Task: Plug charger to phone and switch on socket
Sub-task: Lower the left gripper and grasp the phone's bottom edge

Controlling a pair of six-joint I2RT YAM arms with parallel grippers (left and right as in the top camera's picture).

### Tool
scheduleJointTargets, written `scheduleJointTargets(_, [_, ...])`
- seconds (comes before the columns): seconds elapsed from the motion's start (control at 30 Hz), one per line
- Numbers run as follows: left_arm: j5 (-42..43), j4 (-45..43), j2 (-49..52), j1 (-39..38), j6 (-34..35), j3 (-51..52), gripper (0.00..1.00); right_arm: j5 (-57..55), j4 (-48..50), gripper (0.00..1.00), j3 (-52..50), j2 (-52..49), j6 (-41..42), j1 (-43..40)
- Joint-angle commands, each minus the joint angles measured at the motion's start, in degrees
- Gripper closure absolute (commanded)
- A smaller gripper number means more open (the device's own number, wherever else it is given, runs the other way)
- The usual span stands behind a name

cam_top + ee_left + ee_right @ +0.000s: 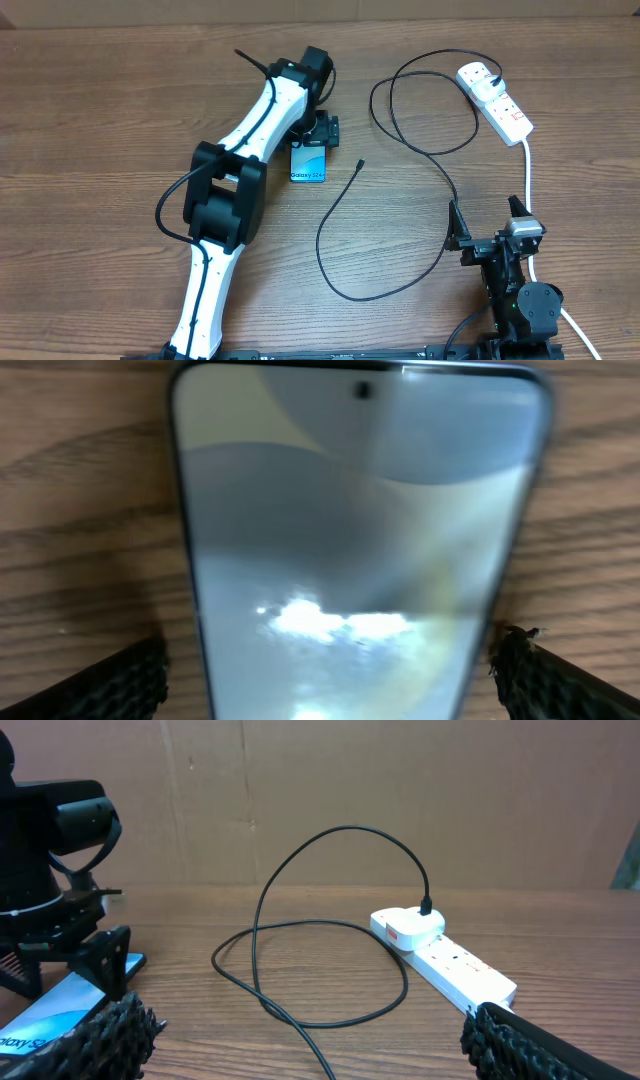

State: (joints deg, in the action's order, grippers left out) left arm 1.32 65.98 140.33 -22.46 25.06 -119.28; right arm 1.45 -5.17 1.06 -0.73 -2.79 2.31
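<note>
The phone [308,167] lies flat on the wooden table with its blue screen lit; it fills the left wrist view [360,540]. My left gripper [314,143] hovers over the phone's far end, open, one finger [115,680] on each side of the phone and not touching it. The charger cable [432,155] runs in loops from a white plug [478,75] seated in the socket strip [503,108]. Its free connector tip [360,163] lies just right of the phone. My right gripper [490,222] stands open near the front, with the cable [300,1005] passing on the table ahead.
The socket's thick white cord [528,170] runs down past the right arm toward the front edge. In the right wrist view, the left arm's wrist [55,910] stands over the phone [50,1020], and a brown cardboard wall [400,790] closes the back.
</note>
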Motion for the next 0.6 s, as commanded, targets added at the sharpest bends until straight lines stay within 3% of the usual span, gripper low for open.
scheduleJointTargets(0.0, [2.12,-0.17,1.88,0.7,-1.46,0.37,0.0,-0.28,0.37,0.0,-0.59,0.46,-0.09,0.26])
scheduleJointTargets(0.57, [-0.24,-0.42,1.88,-2.14,-1.51,1.92,0.0,-0.28,0.37,0.0,-0.59,0.46,-0.09,0.26])
